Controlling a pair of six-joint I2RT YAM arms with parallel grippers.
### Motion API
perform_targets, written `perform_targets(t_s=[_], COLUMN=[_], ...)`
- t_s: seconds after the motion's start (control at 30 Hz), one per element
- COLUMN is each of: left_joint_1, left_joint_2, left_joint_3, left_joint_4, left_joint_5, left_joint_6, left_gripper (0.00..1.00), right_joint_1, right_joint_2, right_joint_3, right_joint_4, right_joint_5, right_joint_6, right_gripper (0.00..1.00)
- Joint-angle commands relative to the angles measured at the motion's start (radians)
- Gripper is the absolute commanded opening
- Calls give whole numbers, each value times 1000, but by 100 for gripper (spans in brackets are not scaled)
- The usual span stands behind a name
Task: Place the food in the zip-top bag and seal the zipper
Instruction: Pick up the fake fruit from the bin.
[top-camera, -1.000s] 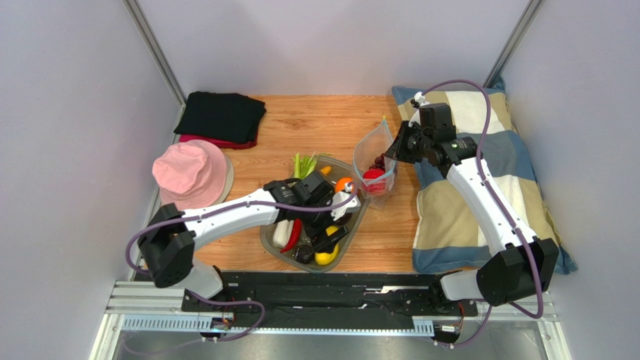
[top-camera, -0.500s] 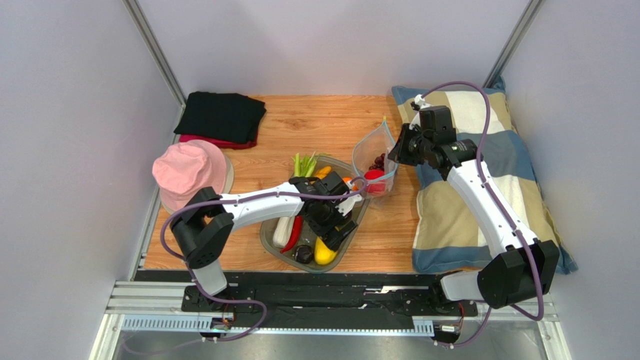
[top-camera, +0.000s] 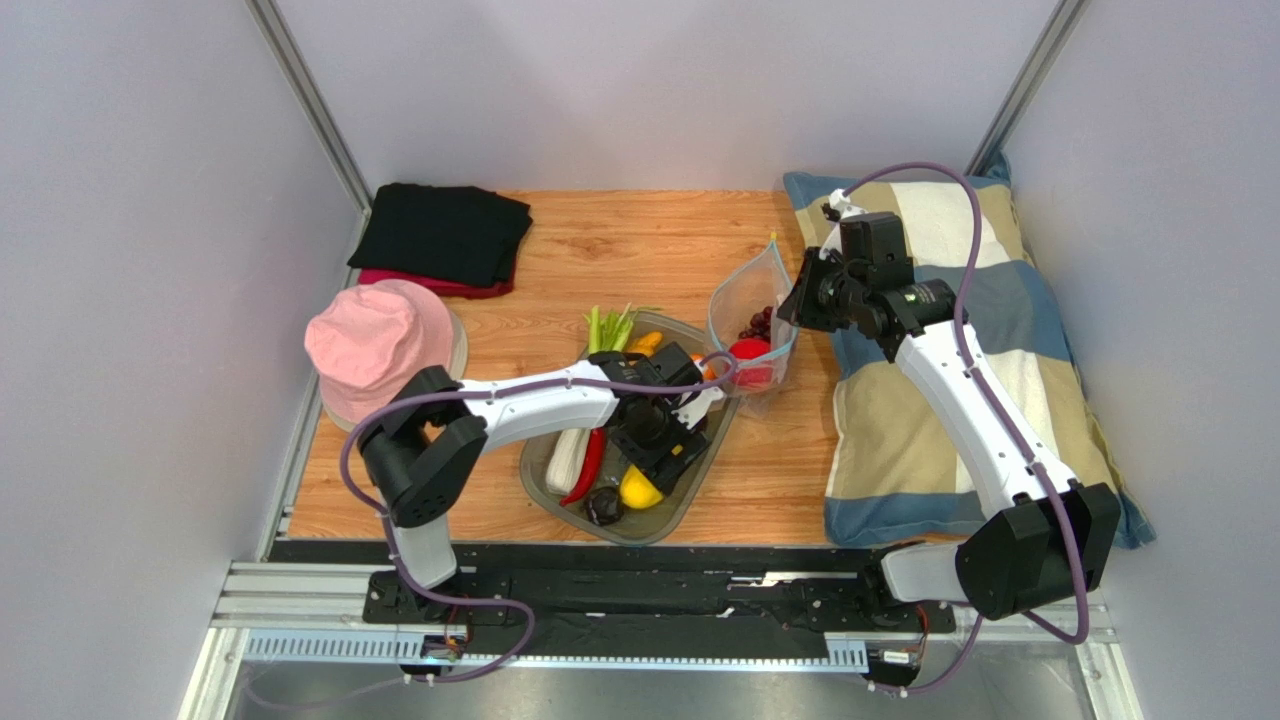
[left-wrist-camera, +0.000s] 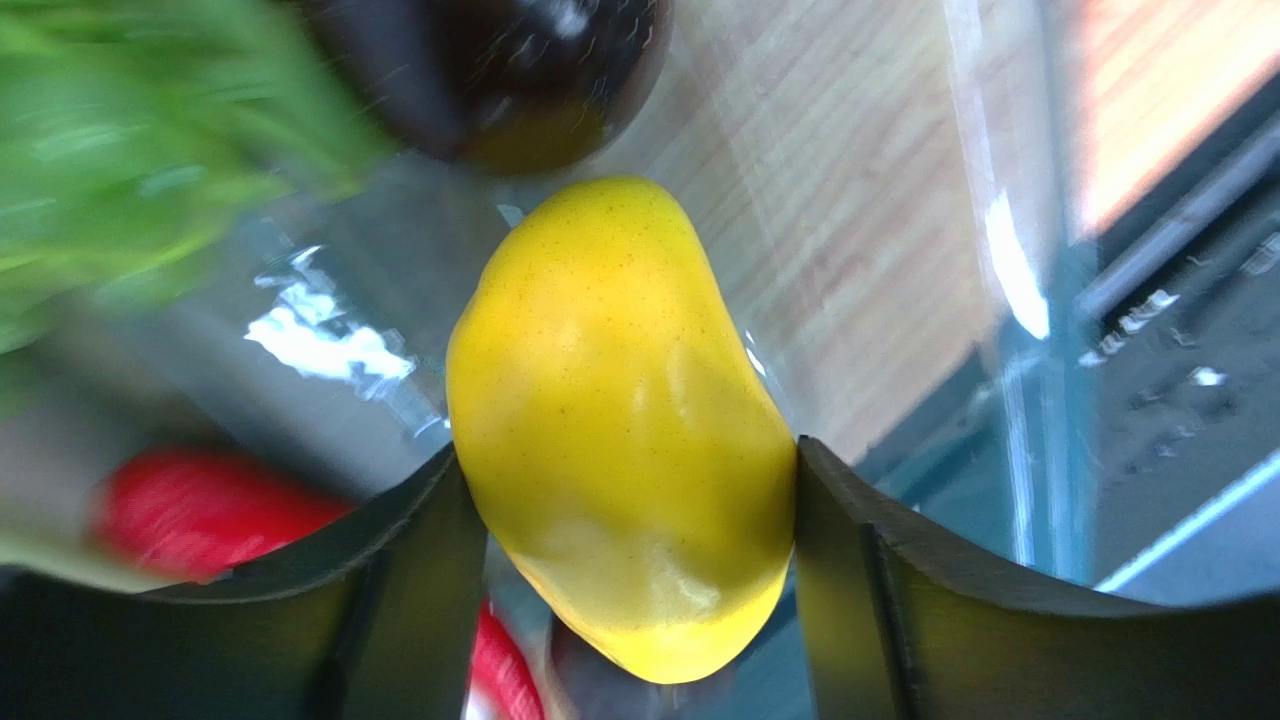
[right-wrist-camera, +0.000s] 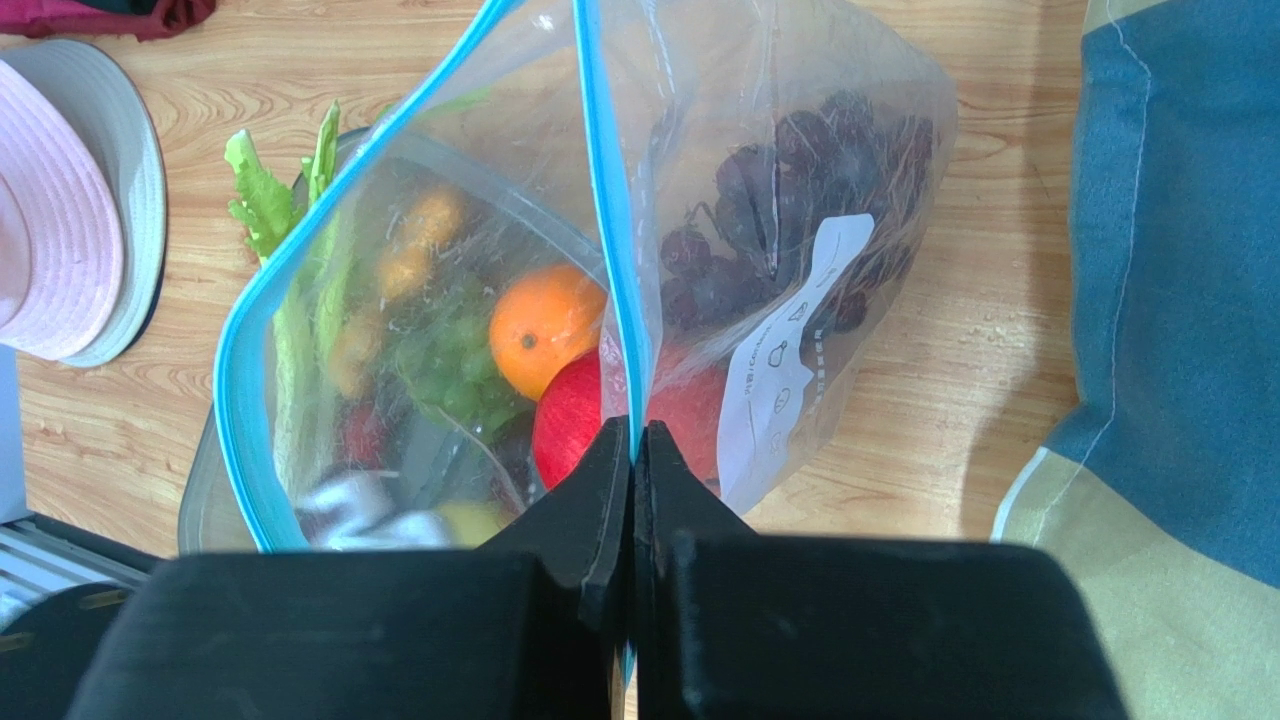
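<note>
While pink hat (top-camera: 383, 348) and black cloth (top-camera: 443, 233) lie unused at far left, left gripper (left-wrist-camera: 628, 458) is down inside the clear tray (top-camera: 529, 477). Its fingers (left-wrist-camera: 413, 563) are narrowed onto both flanks of the yellow mango (left-wrist-camera: 624, 428), and contact appears on each side. Mango sits low at the tray's near end, with the dark plum (top-camera: 606, 506) just beside it.

Judgement: the grip runs across the mango's short axis so it will not roll out on lifting.

Right of the tray, zip-top bag (right-wrist-camera: 902, 120) stands mouth up, just past the rim. Grapes (right-wrist-camera: 751, 195) and red fruit (right-wrist-camera: 564, 420) lie inside. Right gripper (right-wrist-camera: 631, 450) is pinched fully on one lip at the blue zipper (right-wrist-camera: 601, 195), probably to keep the mouth agape for the drop. Zipper unsealed. Checked pillow (top-camera: 962, 360) lies far right, beneath the right arm.
</note>
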Motion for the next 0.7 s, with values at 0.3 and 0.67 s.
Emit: perform_targets(t_s=[0.3,0.67], left_joint_1=[85,91], left_joint_2=[-427,-7], left_joint_3=[267,683], left_joint_4=[121,424], left_joint_5=[-42,-45], left_joint_6=[195,3], left_gripper=[48,41], right_joint_1=[6,4], right_joint_2=[-22,7], right_joint_3=[16,40], right_joint_4=[14,24], right_joint_5=[-16,-26], right_joint_6=[-12,-6], right_gripper=[0,0])
